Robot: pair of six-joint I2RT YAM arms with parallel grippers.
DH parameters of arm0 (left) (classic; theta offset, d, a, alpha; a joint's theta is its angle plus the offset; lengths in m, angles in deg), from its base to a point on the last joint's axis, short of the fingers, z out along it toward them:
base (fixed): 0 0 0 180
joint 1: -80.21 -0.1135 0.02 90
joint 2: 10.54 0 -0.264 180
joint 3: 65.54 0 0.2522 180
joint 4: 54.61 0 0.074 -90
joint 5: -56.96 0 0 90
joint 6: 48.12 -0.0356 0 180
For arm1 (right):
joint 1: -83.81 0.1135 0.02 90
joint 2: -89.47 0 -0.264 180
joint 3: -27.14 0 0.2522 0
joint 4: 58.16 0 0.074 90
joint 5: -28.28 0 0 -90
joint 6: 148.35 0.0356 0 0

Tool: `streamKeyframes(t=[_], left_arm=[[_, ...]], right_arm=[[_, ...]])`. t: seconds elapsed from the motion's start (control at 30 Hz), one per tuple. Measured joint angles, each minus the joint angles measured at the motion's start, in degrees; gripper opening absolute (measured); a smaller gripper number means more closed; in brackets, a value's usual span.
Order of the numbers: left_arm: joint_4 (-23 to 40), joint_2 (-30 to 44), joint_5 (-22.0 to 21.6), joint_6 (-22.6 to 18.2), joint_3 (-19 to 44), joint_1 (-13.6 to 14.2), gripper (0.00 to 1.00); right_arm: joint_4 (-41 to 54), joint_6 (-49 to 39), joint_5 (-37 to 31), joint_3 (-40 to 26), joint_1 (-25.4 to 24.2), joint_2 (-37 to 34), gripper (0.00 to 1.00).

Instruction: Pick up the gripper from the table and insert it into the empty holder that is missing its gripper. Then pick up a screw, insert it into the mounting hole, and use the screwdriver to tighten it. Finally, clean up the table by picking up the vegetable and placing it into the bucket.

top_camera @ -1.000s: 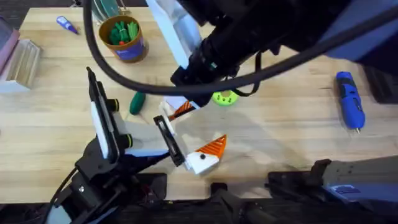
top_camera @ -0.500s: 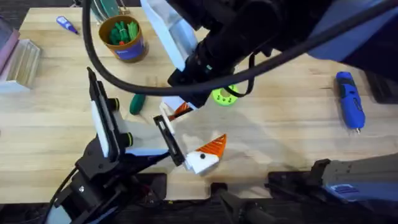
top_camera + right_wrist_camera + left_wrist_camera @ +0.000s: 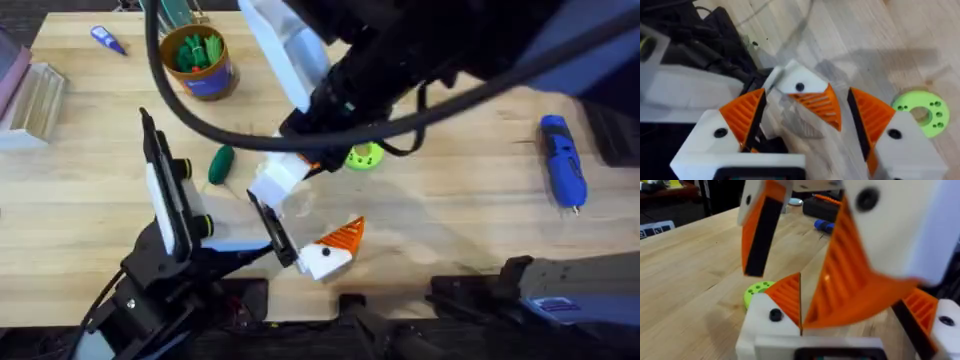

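- We are reading the right claw (image 3: pixel 283 182) as hanging low over the desk (image 3: pixel 90 215) mid-field. In the right wrist view its jaws are standing wide, with nothing pinched.
- We are taking the orange sliver (image 3: pixel 312 166) just beside that claw to be the gripper. It is mostly covered, so we are not calling its long axis.
- The left claw (image 3: pixel 305 235) is waiting near, toward the bases, also parted and carrying nothing.
- Judgement: the right arm is sitting nearer. The grasp is turning on whether the piece lies between its pads or just outside.
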Motion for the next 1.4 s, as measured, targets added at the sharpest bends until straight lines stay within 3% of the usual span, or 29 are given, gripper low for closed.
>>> streamKeyframes(t=[0.2,0.37,0.67,0.73,0.8,0.97,1.0,1.4], left_arm=[[0.0,0.0,0.0,0.0,0.0,0.0,0.986],[0.0,0.0,0.0,-0.1,0.0,0.0,0.986],[0.0,0.0,0.0,-0.2,0.0,0.0,0.991],[0.0,0.0,0.0,-0.3,0.0,0.0,0.888],[0.0,0.0,0.1,-0.5,0.0,0.0,0.724],[0.0,0.0,0.2,-0.9,0.0,0.0,0.079],[0.0,0.0,0.2,-0.9,0.0,0.0,0.023],[0.0,0.0,0.0,-0.9,0.0,0.0,0.013]], right_arm=[[3.5,0.1,0.1,0.0,-3.2,5.3,0.991],[3.9,0.5,0.1,1.0,-6.7,14.9,0.991],[3.4,4.5,1.0,16.7,-10.6,31.7,0.991],[2.9,6.4,1.2,20.4,-11.0,36.0,0.991],[2.2,8.3,1.3,23.5,-11.1,40.3,0.991],[1.2,11.9,1.6,28.0,-11.2,49.5,0.991],[1.2,12.2,1.6,28.3,-11.2,50.7,0.991],[1.2,13.7,0.9,29.1,-11.2,51.2,0.991]])
